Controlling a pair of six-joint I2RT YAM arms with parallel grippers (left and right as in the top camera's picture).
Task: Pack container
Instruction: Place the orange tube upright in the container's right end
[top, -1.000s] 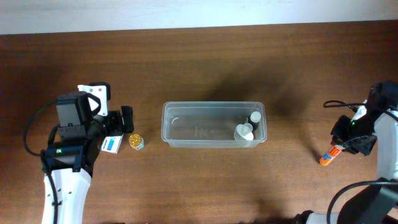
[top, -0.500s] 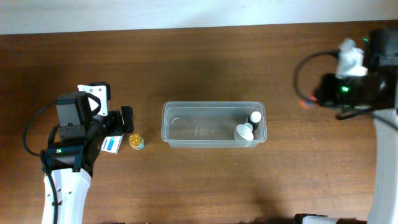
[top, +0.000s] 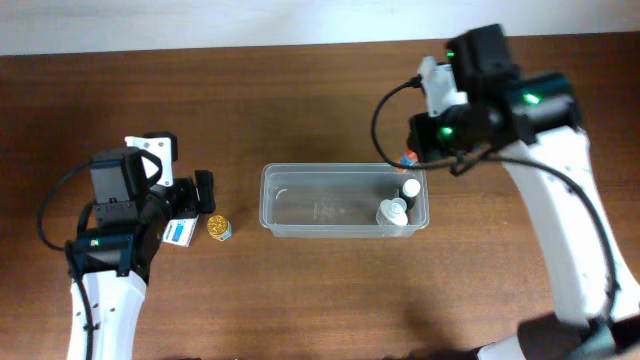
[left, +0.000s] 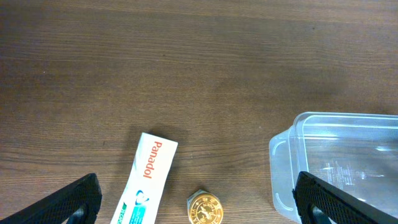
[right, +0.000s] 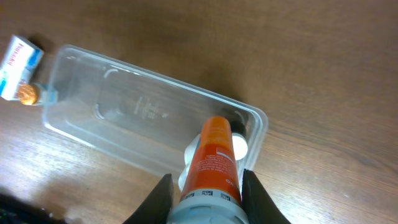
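The clear plastic container sits mid-table; it also shows in the left wrist view and the right wrist view. Two small white-capped bottles lie at its right end. My right gripper is shut on an orange tube and holds it above the container's right end. My left gripper is open and empty, its fingers on either side of a white Panadol box and a small gold-lidded jar, left of the container.
The Panadol box and the gold jar lie on the wooden table left of the container. A pale wall edge runs along the table's far side.
My right arm has swung from the table's right edge up and left to above the container's right end, carrying the orange tube. The left arm has not moved.
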